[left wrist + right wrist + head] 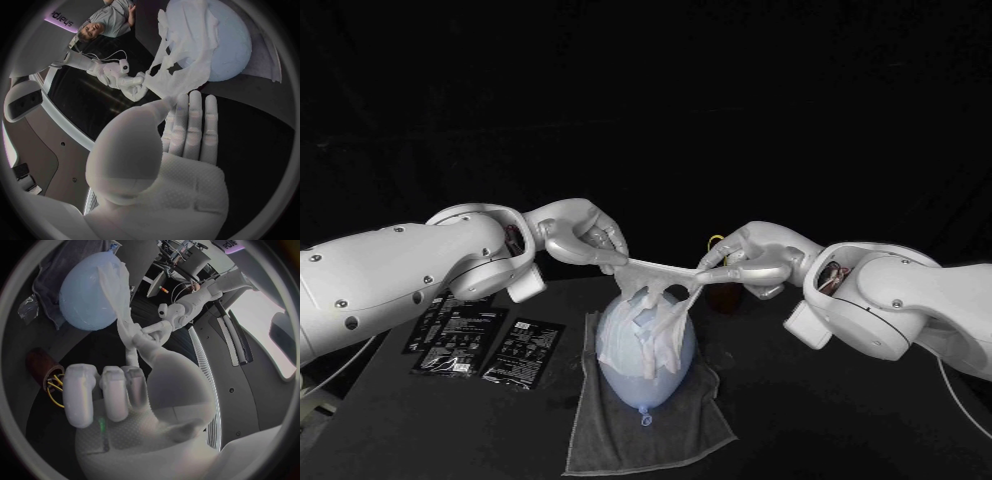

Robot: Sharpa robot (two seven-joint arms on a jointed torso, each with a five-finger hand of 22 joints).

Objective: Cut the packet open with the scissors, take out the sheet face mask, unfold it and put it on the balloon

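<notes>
Left hand: your robot's left hand (583, 238) is clamped on one end of the white, wet-looking sheet face mask (656, 285), thumb and fingertips pinching it, raised above the worktop.
Right hand: the right hand (750, 264) pinches the opp. end of the same mask, at approx. the same height as the left hand.
Mask: you'll see it held open between the two hands, its top edge pulled taut. Loose flaps hang from the middle down over the balloon's far end; they touch it.
Balloon: the pale blue, egg-shaped inflated balloon (646, 362) lies on its side, knot end towards the robot, directly below the mask.
Towel: a grey cloth towel (678, 432) is spread under the balloon, in contact w/ it.
Packets: black foil packets w/ white print (480, 340) lie flat side by side, on the robot's left of the towel and apart from it. Which one is cut: can't tell.
Scissors: gold-coloured loop handles of the scissors (56, 386) stick out of a dark brown cup (37, 361), just beside the right hand, neither hand on them.
Worktop: the black worktop (855, 425) carries all the above.
</notes>
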